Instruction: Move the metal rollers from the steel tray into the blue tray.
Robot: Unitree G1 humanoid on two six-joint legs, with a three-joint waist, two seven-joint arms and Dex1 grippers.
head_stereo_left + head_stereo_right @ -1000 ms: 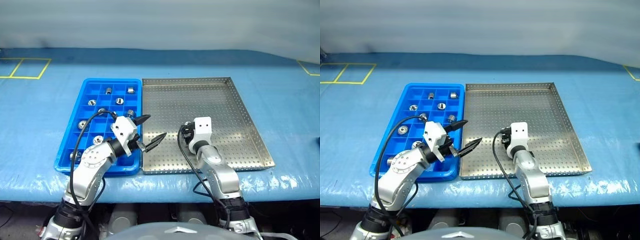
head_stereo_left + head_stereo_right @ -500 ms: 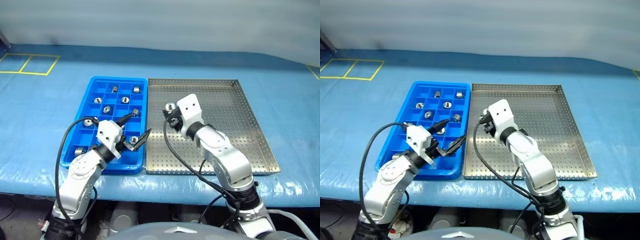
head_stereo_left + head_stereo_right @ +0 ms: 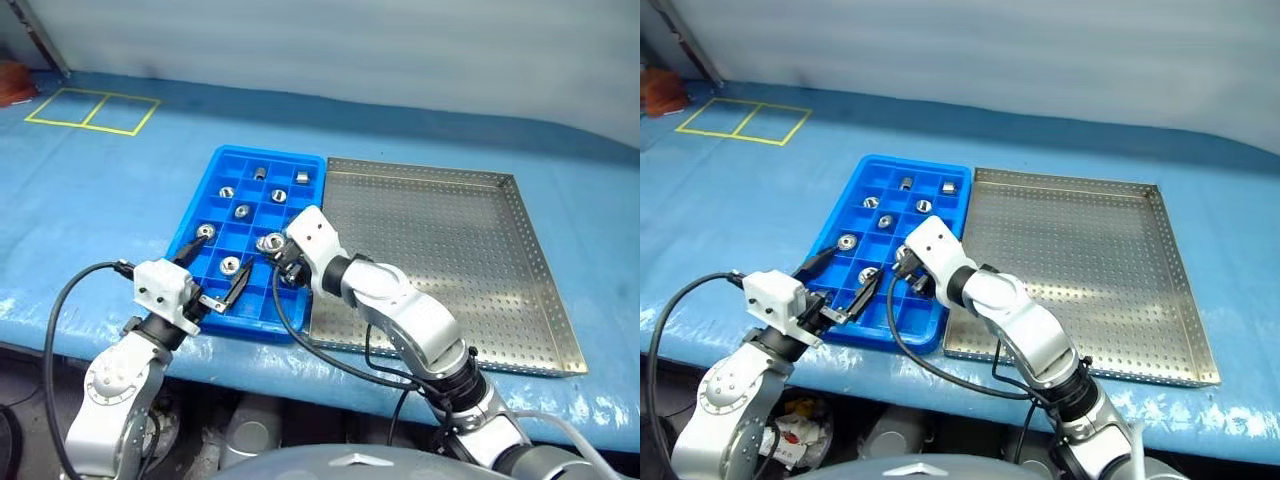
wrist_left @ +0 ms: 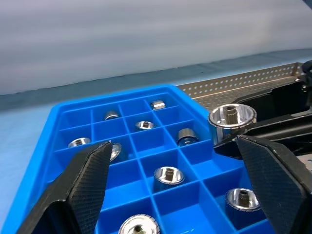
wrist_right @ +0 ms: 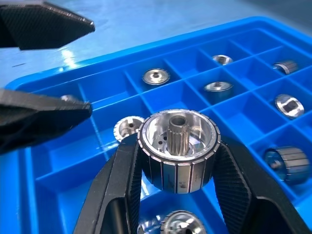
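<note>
Steel, ribbed and shiny, the metal roller (image 5: 178, 150) you are carrying sits clamped between the jaws of your right gripper (image 3: 275, 250), hub upward, above the blue tray (image 3: 200, 275). A second ago that gripper was low over the steel tray (image 3: 470, 260); it has since lifted and swung across to the blue tray's near-middle compartments. Your left gripper (image 3: 215, 272) has drawn back toward the blue tray's near left corner, with its jaws spread wide and nothing between them. The whole view has also shifted, so both trays now sit skewed in the head views; they have not moved on the bench (image 3: 90, 210).

Counting the rollers in the blue tray, you can make out about nine lying one to a compartment, with the carried one as a tenth; a few more may be hidden behind the arms. The steel tray's perforated floor shows no rollers where it is visible.
</note>
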